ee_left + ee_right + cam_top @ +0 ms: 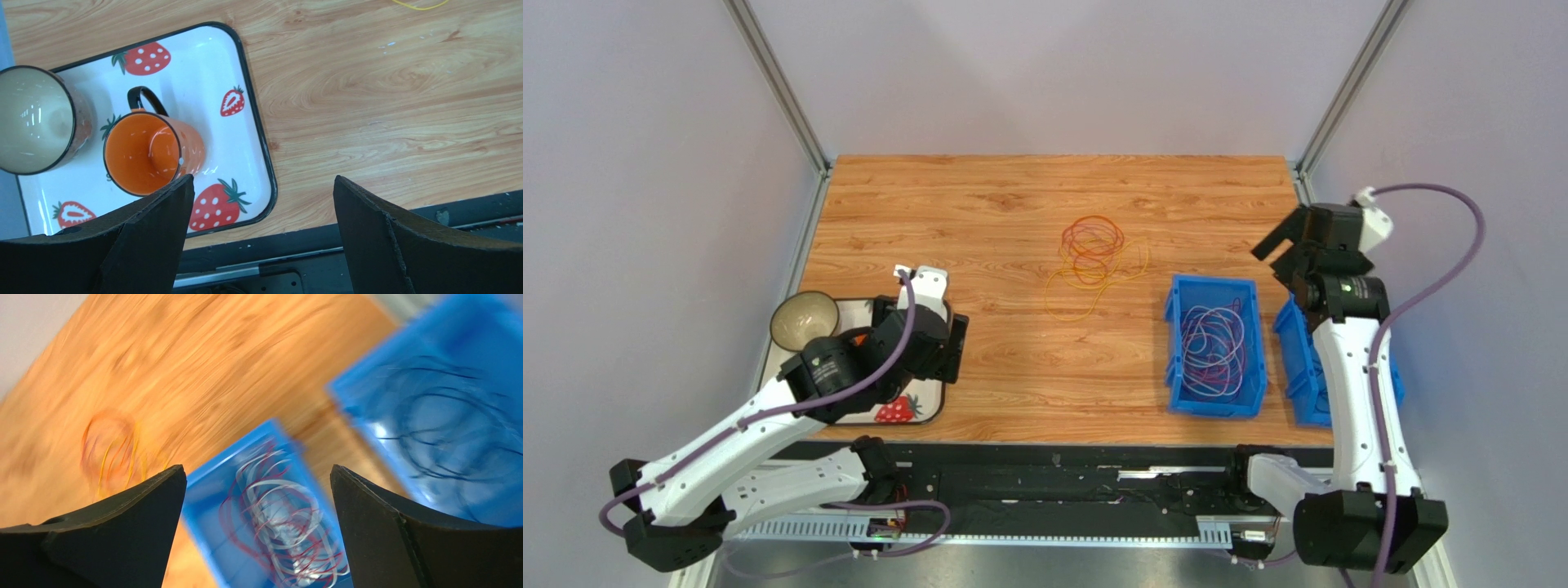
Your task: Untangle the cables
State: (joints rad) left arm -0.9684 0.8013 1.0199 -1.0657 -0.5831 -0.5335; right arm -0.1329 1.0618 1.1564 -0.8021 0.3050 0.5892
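A loose tangle of thin orange, red and yellow cables (1090, 263) lies on the wooden table at the centre back; it shows as a blur (113, 453) in the right wrist view. More cables, white and purple-red (1212, 343), are coiled in a blue bin (1174, 321); the same coil (288, 533) appears between my right fingers' tips. My right gripper (1286, 254) hangs open above the table's right side, beyond the bins, holding nothing (258, 468). The left gripper (938, 347) is open and empty over the tray's right edge (263, 179), far from the cables.
A strawberry-print tray (258, 141) at the left front carries an orange mug (144, 153) and a beige cup (37, 119). A second blue bin (442, 416) with dark thin cables stands at the right edge (1293, 355). The black rail runs along the near edge.
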